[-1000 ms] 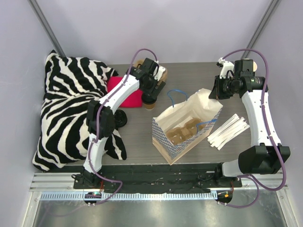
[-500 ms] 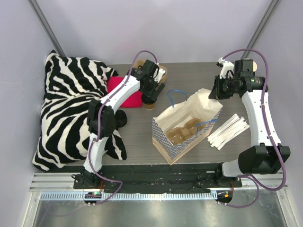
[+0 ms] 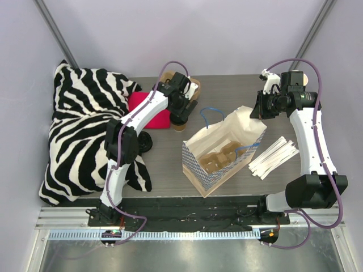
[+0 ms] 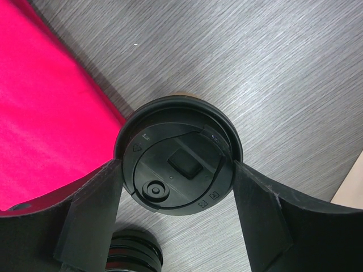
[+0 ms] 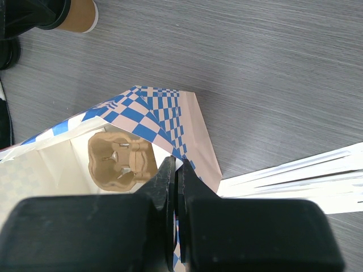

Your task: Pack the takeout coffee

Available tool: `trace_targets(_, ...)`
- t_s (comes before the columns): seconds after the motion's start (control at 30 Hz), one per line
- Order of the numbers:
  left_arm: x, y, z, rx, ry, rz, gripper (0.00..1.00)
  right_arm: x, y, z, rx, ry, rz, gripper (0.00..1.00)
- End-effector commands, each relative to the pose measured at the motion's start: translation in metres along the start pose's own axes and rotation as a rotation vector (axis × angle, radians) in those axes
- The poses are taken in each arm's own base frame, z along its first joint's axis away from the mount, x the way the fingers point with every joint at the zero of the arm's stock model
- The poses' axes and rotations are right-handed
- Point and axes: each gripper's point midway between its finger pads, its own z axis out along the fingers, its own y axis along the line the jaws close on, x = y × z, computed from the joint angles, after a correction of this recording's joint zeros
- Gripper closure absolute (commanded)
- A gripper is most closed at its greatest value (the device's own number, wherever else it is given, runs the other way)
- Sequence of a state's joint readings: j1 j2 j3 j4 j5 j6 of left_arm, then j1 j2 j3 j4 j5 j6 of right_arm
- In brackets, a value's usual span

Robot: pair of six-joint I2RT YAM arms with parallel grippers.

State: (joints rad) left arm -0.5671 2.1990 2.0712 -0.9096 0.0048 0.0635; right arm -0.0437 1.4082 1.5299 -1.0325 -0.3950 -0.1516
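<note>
The takeout coffee (image 3: pixel 179 122), a tan cup with a black lid (image 4: pixel 177 164), stands upright on the table beside a red cloth (image 3: pixel 148 107). My left gripper (image 4: pixel 177 170) is open and straddles it from above, one finger (image 4: pixel 93 209) on each side, right at the lid's rim. The cup's tan base also shows in the right wrist view (image 5: pixel 74 14). My right gripper (image 5: pixel 175 164) is shut and hangs at the upper rim of the open paper bag (image 3: pixel 195 164); I cannot tell whether it pinches the paper. The bag (image 5: pixel 187 124) holds a brown cup carrier (image 5: pixel 121 161).
A zebra pillow (image 3: pixel 85 124) fills the table's left side. A loose black lid (image 3: pixel 144 141) lies at its edge. A tan cup carrier lies behind the left gripper. White paper strips (image 3: pixel 275 156) lie to the right of the bag.
The left gripper's fingers have drawn in a little around the cup's lid. Both arms, the cup and the bag stay where they were.
</note>
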Motion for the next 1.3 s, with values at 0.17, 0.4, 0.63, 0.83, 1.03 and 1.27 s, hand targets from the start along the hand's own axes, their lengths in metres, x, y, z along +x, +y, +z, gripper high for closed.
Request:
trace_targets(0.17,0.010,0.000,0.008,0.020,0.034,0.010,0.24,-0.006,0.000,-0.002,-0.003,-0.008,-0.008,0.99)
trace_targets(0.4,0.017,0.000,0.012,0.020,0.067,0.021,0.30,-0.008,0.000,-0.003,-0.003,-0.015,-0.009,0.99)
trace_targets(0.63,0.031,0.001,0.019,0.024,0.132,0.042,0.30,-0.010,0.000,-0.004,-0.007,-0.018,-0.009,0.99)
trace_targets(0.83,0.042,0.001,0.026,0.025,0.173,0.048,0.30,-0.011,0.001,-0.004,-0.009,-0.020,-0.010,0.99)
trace_targets(1.03,0.047,0.000,0.030,0.028,0.192,0.053,0.28,-0.012,0.001,-0.003,-0.013,-0.020,-0.011,0.99)
trace_targets(1.27,0.040,-0.005,0.018,0.050,0.165,0.037,0.46,-0.013,0.003,-0.004,-0.023,-0.027,-0.011,0.99)
